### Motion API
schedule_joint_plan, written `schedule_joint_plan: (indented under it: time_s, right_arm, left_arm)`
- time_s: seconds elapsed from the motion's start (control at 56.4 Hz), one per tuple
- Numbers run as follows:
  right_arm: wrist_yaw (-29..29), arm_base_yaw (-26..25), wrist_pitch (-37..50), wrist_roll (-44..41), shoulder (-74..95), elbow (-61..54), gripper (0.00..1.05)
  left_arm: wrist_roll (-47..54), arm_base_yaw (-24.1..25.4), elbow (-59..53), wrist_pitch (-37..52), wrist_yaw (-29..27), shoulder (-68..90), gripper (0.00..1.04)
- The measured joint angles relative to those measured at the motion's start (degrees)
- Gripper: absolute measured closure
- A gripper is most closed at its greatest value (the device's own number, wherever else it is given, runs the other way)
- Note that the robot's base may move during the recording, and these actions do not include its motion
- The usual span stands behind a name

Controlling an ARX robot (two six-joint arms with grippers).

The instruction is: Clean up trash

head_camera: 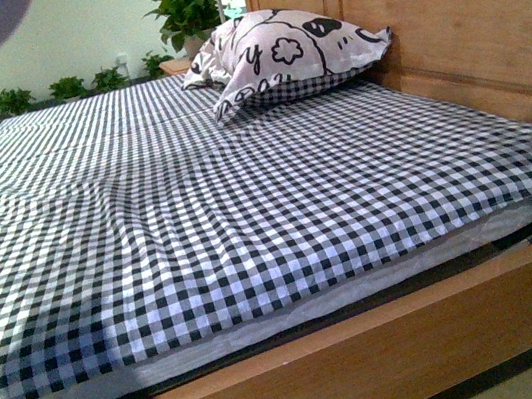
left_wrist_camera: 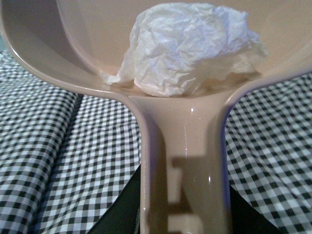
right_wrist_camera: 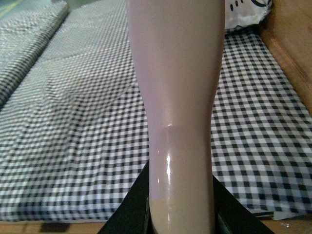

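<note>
The trash (left_wrist_camera: 183,46), a crumpled wad of white tissue, lies inside the beige dustpan (left_wrist_camera: 63,34), against its back rim where the handle begins. My left gripper (left_wrist_camera: 183,214) is shut on the dustpan handle (left_wrist_camera: 185,156), which runs between its black fingers above the checked bed sheet. In the right wrist view a smooth beige brush handle (right_wrist_camera: 178,97) stands upright in my right gripper (right_wrist_camera: 181,219), which is shut on it. The brush head is out of view. Neither arm shows in the front view.
A bed with a black-and-white checked sheet (head_camera: 205,199) fills the front view. A patterned white pillow (head_camera: 279,56) leans at the wooden headboard (head_camera: 460,17). The wooden bed frame (head_camera: 372,355) runs along the near edge. Potted plants (head_camera: 185,10) stand behind.
</note>
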Motion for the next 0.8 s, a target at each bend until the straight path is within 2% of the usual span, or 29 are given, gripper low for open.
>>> schedule_joint_plan:
  time_s: [0.142,0.408,0.585,0.798]
  right_arm:
    - [-3.1,-1.4,0.3,4.3,-10.1,-4.7,0.86]
    - [-3.5,-2.2,0.6,8.5,-23.8,-8.2,0.86]
    - [-2.4,-2.3,-0.1,10.1,-30.9,-10.7,0.86]
    - [-0.9,-4.9,-2.1,10.3,-37.3,-13.1,0.86]
  left_arm:
    - [-1.5,-2.1,-3.7,0.4,-3.6,-8.2,0.81]
    - [-4.0,-7.7,-9.8,-1.2,-11.9,-23.5,0.81]
    - [-4.8,-14.1,-14.9,-2.4,-20.0,-33.5,0.81]
    - [-4.2,-23.3,-21.7,-2.2,-30.1,-42.7,0.81]
